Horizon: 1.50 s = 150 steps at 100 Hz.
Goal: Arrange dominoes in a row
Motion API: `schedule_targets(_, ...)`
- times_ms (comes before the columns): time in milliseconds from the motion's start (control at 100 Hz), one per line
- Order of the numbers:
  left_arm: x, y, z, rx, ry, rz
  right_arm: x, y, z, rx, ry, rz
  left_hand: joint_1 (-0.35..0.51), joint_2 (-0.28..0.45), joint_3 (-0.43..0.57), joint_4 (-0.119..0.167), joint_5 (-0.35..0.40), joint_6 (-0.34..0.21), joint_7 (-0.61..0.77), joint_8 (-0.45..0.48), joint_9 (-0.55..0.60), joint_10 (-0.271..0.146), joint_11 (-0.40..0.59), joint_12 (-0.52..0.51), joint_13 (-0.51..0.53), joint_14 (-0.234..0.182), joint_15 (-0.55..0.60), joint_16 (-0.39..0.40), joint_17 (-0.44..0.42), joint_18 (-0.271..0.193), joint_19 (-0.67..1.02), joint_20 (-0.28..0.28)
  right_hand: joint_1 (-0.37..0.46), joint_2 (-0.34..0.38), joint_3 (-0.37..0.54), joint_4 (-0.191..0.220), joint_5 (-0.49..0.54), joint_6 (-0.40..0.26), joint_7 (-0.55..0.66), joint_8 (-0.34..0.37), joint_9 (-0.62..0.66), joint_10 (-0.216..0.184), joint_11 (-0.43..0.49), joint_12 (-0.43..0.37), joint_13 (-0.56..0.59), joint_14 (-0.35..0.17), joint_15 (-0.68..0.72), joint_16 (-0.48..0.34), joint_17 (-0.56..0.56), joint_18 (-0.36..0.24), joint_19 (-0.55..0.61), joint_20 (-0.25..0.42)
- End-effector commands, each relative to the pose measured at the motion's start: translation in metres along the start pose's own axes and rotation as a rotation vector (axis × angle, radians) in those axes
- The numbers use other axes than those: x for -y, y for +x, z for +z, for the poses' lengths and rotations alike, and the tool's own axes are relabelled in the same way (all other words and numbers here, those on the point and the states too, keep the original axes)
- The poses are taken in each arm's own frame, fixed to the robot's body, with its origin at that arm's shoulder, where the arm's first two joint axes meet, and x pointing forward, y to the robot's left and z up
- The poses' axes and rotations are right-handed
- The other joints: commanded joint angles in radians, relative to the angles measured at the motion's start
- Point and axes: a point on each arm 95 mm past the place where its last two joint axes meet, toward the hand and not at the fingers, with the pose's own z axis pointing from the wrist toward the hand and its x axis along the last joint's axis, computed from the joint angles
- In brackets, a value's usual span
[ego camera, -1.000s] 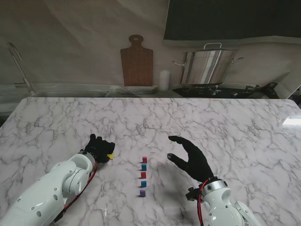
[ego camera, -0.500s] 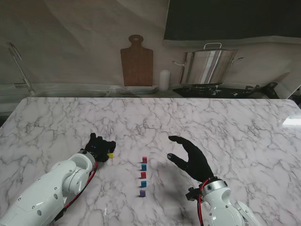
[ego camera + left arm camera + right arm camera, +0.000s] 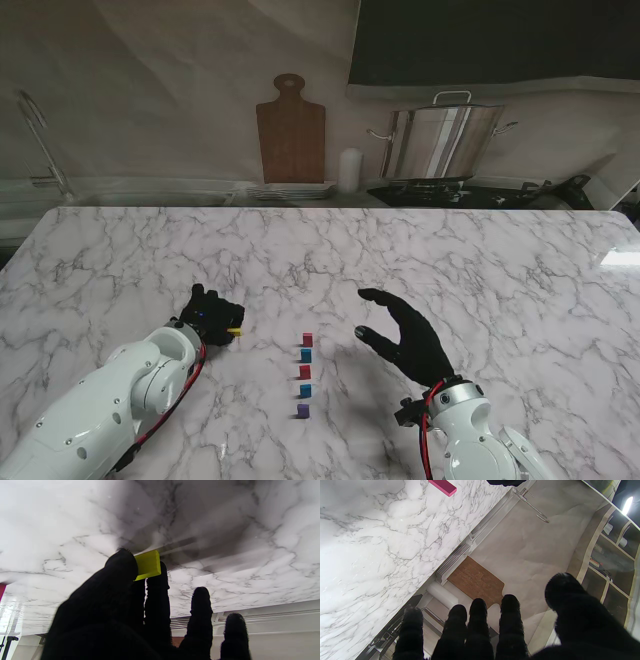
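A short line of small dominoes stands on the marble table (image 3: 450, 250): red (image 3: 308, 339), blue (image 3: 306, 354), red (image 3: 305, 371), blue (image 3: 304, 390) and purple (image 3: 302, 410) nearest to me. My black left hand (image 3: 212, 315) is to the left of the line, shut on a yellow domino (image 3: 234, 329). In the left wrist view the yellow domino (image 3: 148, 565) is pinched between thumb and fingers just off the marble. My right hand (image 3: 405, 333) hovers open to the right of the line, fingers spread. A pink-red domino (image 3: 442, 487) shows in the right wrist view.
Beyond the table's far edge stand a wooden cutting board (image 3: 290, 128), a stack of plates (image 3: 288, 190), a white cylinder (image 3: 349, 170) and a steel pot (image 3: 443, 140) on a stove. A metal faucet (image 3: 40, 150) is at the far left.
My left hand has shifted very slightly with the yellow domino, which now shows less in the stand view. The right hand and the line of dominoes have not moved.
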Motion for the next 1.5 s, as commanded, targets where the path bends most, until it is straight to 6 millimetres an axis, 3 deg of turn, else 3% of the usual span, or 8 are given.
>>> schedule_targets(0,-0.01,0.004,-0.001,-0.002,-0.035,-0.008,0.001,-0.001,-0.001,0.007,0.003,0.001,-0.01,0.008,-0.028,0.011,0.051,-0.024,0.02,-0.035,-0.036,0.004,0.037,-0.008,-0.019,0.036,-0.003,0.013,-0.019,0.021,-0.024,0.021,0.03,0.01,0.019,0.021,-0.018,-0.009,0.013,0.014,-0.007,-0.002,0.015,0.007,0.016,-0.005,0.008,0.004,-0.002,-0.004,0.007,0.013)
schedule_targets(550,-0.004,0.008,0.002,0.001,-0.015,-0.007,0.0,-0.001,-0.002,0.009,-0.002,0.005,0.058,0.049,-0.069,0.021,0.109,-0.07,0.154,-0.028,-0.047,0.015,-0.017,0.043,-0.035,0.043,0.007,0.024,-0.018,0.021,-0.037,0.055,0.029,0.011,0.018,0.021,-0.017,-0.009,0.013,0.014,-0.007,-0.002,0.015,0.008,0.016,-0.004,0.008,0.004,-0.002,-0.004,0.007,0.013)
schedule_targets(800,0.01,0.009,-0.004,0.005,0.039,-0.039,0.0,-0.001,-0.002,0.01,-0.002,0.005,0.048,0.015,-0.052,0.013,0.154,-0.052,0.173,-0.096,-0.301,0.063,0.148,-0.067,-0.088,0.048,0.015,0.032,-0.019,0.022,-0.076,0.055,0.029,0.011,0.018,0.021,-0.018,-0.009,0.013,0.014,-0.007,-0.002,0.015,0.008,0.017,-0.005,0.008,0.004,-0.002,-0.004,0.008,0.013)
schedule_targets(1010,0.023,0.012,-0.01,0.004,0.083,-0.077,0.0,-0.001,-0.002,0.01,-0.002,0.006,0.046,0.006,-0.054,0.01,0.168,-0.058,0.173,-0.113,-0.296,0.035,0.418,0.301,-0.097,0.021,0.154,0.141,-0.019,0.025,-0.076,0.075,0.03,0.012,0.017,0.021,-0.018,-0.009,0.013,0.014,-0.007,-0.003,0.015,0.007,0.016,-0.005,0.008,0.004,-0.002,-0.004,0.008,0.013)
schedule_targets(1150,0.031,0.013,-0.013,0.0,0.096,-0.106,0.0,-0.001,-0.002,0.009,-0.001,0.006,0.041,0.008,-0.069,0.014,0.176,-0.076,0.164,-0.118,-0.164,-0.048,0.532,0.317,-0.04,-0.009,0.222,0.187,-0.016,0.024,-0.046,0.088,0.03,0.011,0.017,0.022,-0.018,-0.009,0.013,0.014,-0.007,-0.002,0.015,0.007,0.016,-0.006,0.008,0.004,-0.002,-0.004,0.009,0.013)
schedule_targets(1260,0.036,0.015,-0.014,-0.005,0.108,-0.132,0.0,-0.001,-0.002,0.009,0.0,0.006,0.043,0.008,-0.071,0.017,0.175,-0.086,0.156,-0.112,-0.04,-0.09,0.436,0.203,0.006,-0.029,0.191,0.157,-0.015,0.021,-0.034,0.082,0.03,0.011,0.018,0.022,-0.018,-0.008,0.013,0.014,-0.007,-0.001,0.015,0.007,0.016,-0.006,0.008,0.004,-0.002,-0.004,0.009,0.013)
schedule_targets(1410,0.042,0.02,-0.015,-0.017,0.116,-0.154,0.0,-0.001,-0.002,0.008,-0.001,0.007,0.047,0.009,-0.071,0.019,0.162,-0.109,0.154,-0.106,0.122,-0.102,0.021,0.033,0.051,-0.027,0.144,0.102,-0.014,0.016,0.001,0.079,0.029,0.012,0.017,0.021,-0.018,-0.009,0.013,0.014,-0.007,-0.001,0.015,0.008,0.016,-0.006,0.008,0.004,-0.002,-0.004,0.009,0.013)
schedule_targets(1490,0.045,0.023,-0.015,-0.018,0.127,-0.161,0.0,-0.001,-0.002,0.008,-0.001,0.007,0.048,0.011,-0.066,0.017,0.159,-0.11,0.156,-0.107,0.184,-0.085,-0.083,-0.052,0.084,-0.031,0.13,0.088,-0.01,0.016,0.034,0.086,0.029,0.012,0.017,0.022,-0.018,-0.01,0.013,0.014,-0.007,-0.004,0.015,0.007,0.016,-0.005,0.008,0.004,-0.002,-0.004,0.009,0.013)
